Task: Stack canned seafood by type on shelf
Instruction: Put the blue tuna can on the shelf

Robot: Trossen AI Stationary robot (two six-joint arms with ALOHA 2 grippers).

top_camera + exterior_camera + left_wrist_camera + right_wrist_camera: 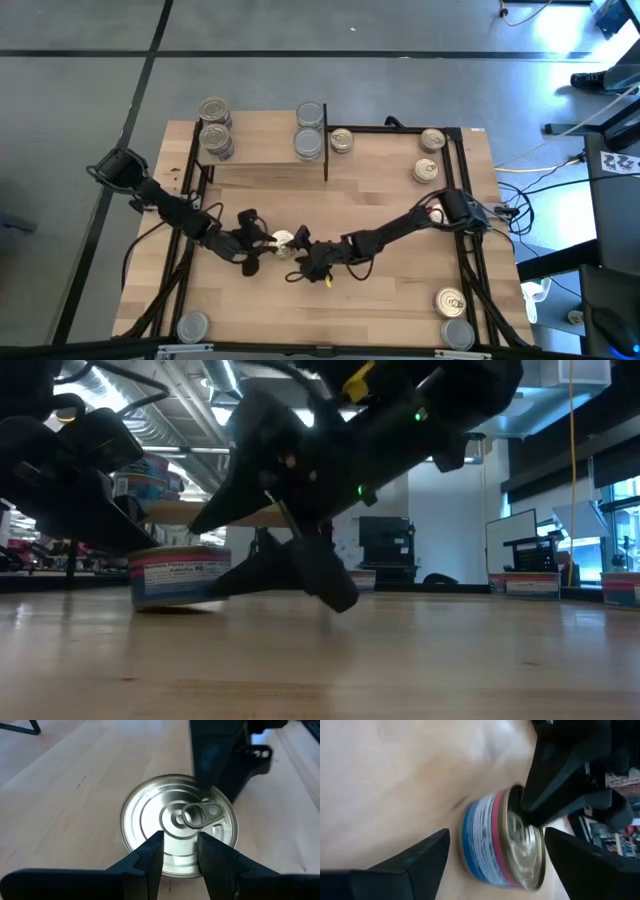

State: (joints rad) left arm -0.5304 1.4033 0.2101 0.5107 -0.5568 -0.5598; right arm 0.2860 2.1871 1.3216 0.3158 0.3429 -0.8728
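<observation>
A round tin (283, 240) with a silver pull-tab lid (177, 820) and a blue, red and white label (482, 840) stands tipped on the tabletop, between my two grippers. My left gripper (181, 850) comes from the table's left. Its fingers, a narrow gap apart, sit over the lid's near edge. My right gripper (495, 834) comes from the right and is open wide, with a finger on either side of the tin and touching neither side. The shelf (262, 152) at the far side carries stacked tins (215, 125) at its left end and more (309, 130) at its right end. My left gripper comes slanting down from the table's left. Its fingertips (522, 802) seem to rest on the lid's edge (512, 815), on the left arm's side. Nothing lies between the fingers. The tin is tipped, with one edge raised off the table.
Loose tins lie right of the shelf (341, 140), at the far right (430, 155), at the near right corner (453, 315) and at the near left corner (193, 325). Black frame posts (326, 160) stand at the shelf's corners. Bare wood lies between the shelf and the grippers.
</observation>
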